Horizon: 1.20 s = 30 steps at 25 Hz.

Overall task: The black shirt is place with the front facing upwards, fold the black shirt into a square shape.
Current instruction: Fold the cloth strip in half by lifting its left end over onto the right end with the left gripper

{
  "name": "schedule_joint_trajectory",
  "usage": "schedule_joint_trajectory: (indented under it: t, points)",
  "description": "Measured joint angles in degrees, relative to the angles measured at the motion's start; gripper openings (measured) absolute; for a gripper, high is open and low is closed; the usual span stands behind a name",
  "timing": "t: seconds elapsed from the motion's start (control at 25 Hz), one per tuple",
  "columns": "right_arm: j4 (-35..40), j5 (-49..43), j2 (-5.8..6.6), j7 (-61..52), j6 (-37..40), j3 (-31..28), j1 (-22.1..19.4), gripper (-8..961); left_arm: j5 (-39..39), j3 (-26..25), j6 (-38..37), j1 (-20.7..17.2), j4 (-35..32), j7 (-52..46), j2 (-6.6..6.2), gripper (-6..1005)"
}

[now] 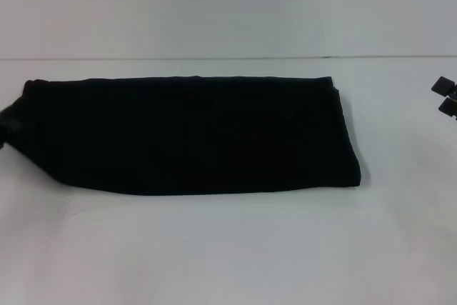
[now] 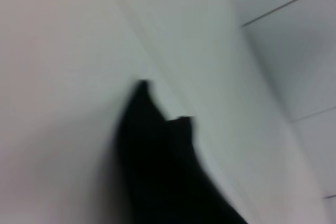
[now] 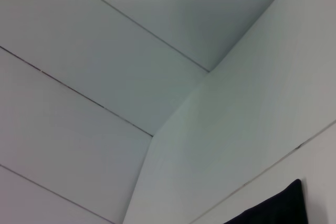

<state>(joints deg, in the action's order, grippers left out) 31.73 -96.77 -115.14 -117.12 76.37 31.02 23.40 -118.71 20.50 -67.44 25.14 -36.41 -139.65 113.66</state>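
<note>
Shirt (image 1: 189, 135) folded into long band on tabletop (image 1: 228, 248); left gripper (image 1: 8, 125) at its left end, right gripper (image 1: 446, 96) well apart; left finger state indiscernible, right fingers open.

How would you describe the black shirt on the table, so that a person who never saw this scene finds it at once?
Look at the wide white table that fills the head view. Across its middle lies the black cloth shirt, folded into one long flat band. It is the only large dark thing there; the small black right claw sits apart at the table's right edge.
</note>
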Motion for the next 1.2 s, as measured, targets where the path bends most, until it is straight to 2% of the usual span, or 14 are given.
schedule_joint_trajectory:
  t: [0.16, 0.28, 0.4, 0.52, 0.6, 0.76, 0.92, 1.16, 1.2]
  points:
    - [-0.1, 0.0, 0.02, 0.0, 0.2, 0.0, 0.0, 692, 5.7, 0.1, -5.3, 0.7, -2.4, 0.0, 0.73, 56]
    - [-0.6, 0.0, 0.05, 0.1, 0.2, 0.0, 0.0, 691, 8.7, 0.7, -9.7, 2.9, -4.5, 0.1, 1.73, 58]
    - [-0.7, -0.1, 0.09, 0.2, 0.2, 0.0, 0.0, 689, 9.5, 1.4, -12.0, 5.7, -8.3, 0.1, 4.53, 60]
    - [-0.7, -0.1, 0.0, 0.3, 0.2, 0.0, 0.0, 688, 10.3, 5.1, -12.9, 8.4, -15.1, 0.1, 9.3, 59]
    - [-0.7, -0.2, -0.11, 0.3, 0.2, 0.0, 0.0, 687, 11.5, 10.1, -12.4, 9.9, -16.7, 0.1, 10.63, 58]
    - [-1.1, -0.2, -0.13, 0.4, 0.2, 0.0, 0.1, 685, 15.1, 23.6, -6.8, 13.7, -13.8, 0.4, 10.57, 59]
    - [-1.5, -0.4, -0.03, 0.4, 0.0, 0.0, 0.3, 683, 16.6, 33.0, -0.5, 17.8, -10.6, 1.8, 10.67, 66]
    - [-1.5, -0.4, -0.24, 0.5, -0.1, 0.3, 0.8, 679, 19.0, 48.8, 13.3, 24.6, -2.2, 4.3, 10.98, 82]
    - [-1.5, -0.5, -0.33, 0.5, -0.1, 0.4, 0.8, 679, 19.8, 52.8, 17.2, 26.6, 0.4, 4.8, 10.97, 85]
